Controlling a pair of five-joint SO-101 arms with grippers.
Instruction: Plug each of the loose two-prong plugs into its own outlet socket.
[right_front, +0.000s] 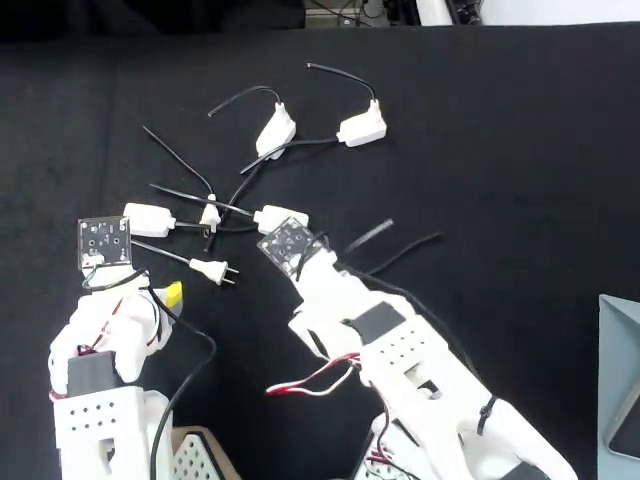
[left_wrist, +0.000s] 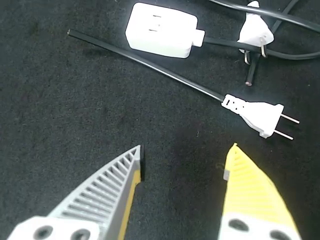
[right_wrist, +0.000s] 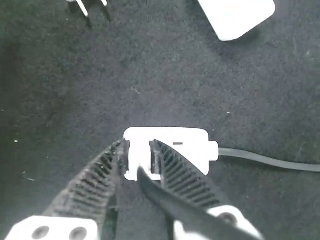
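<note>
On the black cloth-covered table (right_front: 520, 150) the left gripper (left_wrist: 186, 147) is hanging near the left edge, toward the near side. Its grey and yellow fingers (left_wrist: 250, 190) are spreading wide and are holding nothing. Just beyond its tips a white two-prong plug (left_wrist: 257, 116) on a thin black cord (left_wrist: 150, 67) is lying flat on the cloth. Its two metal prongs are pointing toward the right side of the table, and it is lying apart from both fingers. Farther toward the far edge a first white socket block (left_wrist: 161, 36) is lying with its two slots facing up. Near it a smaller white plug (left_wrist: 255, 32) is resting across other black cords. The right gripper (right_wrist: 137, 146) is standing near the middle of the table, over one end of a second white socket block (right_wrist: 192, 150). Its dark fingers (right_wrist: 97, 182) are shut, one at the end of the block and the other crossing its top face; I cannot tell if they are touching it. A third white socket block (right_front: 275, 130) and a fourth white socket block (right_front: 362, 127) are lying closer to the far edge, well apart from both grippers, each with its own black cord.
</note>
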